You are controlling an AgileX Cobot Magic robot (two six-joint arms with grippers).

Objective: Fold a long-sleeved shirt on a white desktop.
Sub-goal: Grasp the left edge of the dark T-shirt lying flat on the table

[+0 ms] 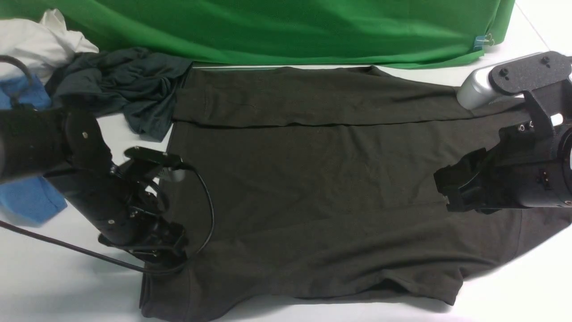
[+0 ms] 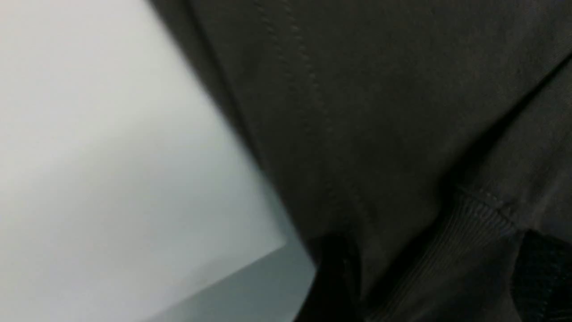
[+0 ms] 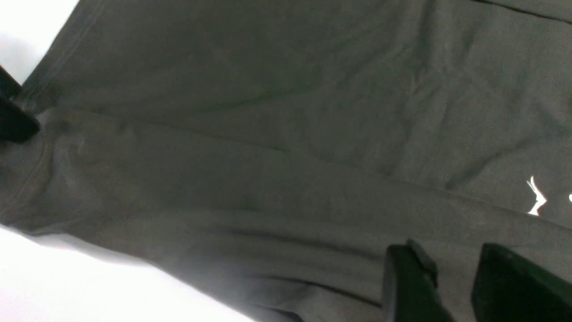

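Front overview of long-sleeved shirt (image 1: 313,179); both wrist views close above.

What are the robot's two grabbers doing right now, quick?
Left gripper: open, fingers apart over the long-sleeved shirt, seems to hold nothing.
Right gripper: open, above the shirt, holding nothing.

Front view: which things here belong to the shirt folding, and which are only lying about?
For the job:
- long-sleeved shirt, partly folded
- white desktop, under it

Only lying about:
- slate-grey garment, crumpled at the shirt's far left corner
- blue garment
- white cloth
- green cloth, along the far edge
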